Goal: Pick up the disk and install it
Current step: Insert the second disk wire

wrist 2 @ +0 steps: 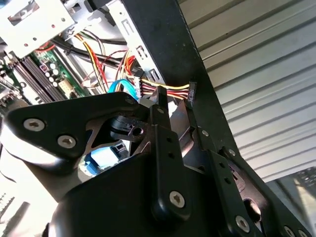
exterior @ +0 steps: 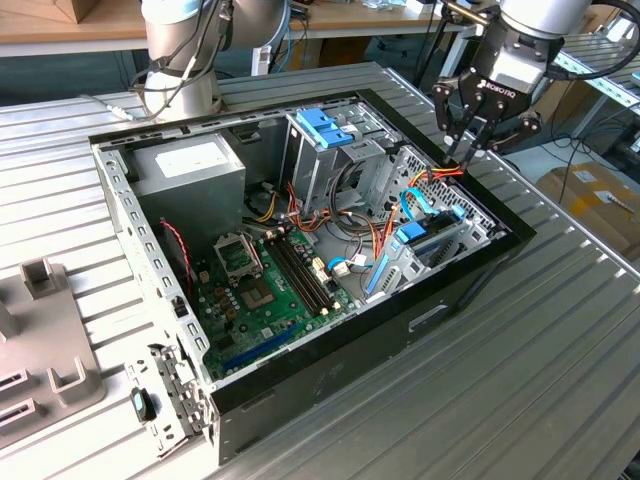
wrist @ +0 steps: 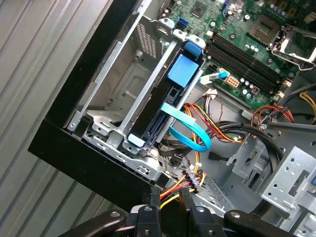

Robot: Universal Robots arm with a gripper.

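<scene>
Hovering black claw [exterior: 465, 150] at the open PC case's far edge, fingers narrowed around a yellow-red-black cable connector [wrist: 190, 180]. Sitting in the metal bay below: blue-railed disk [wrist: 165, 96] on edge, long axis running away from claw toward green motherboard [wrist: 247, 44].

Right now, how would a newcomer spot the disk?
Find the open computer case on the slatted table. In the metal bay along its edge nearest the gripper, the disk stands on edge; alone there, it wears a light-blue carrier.
</scene>
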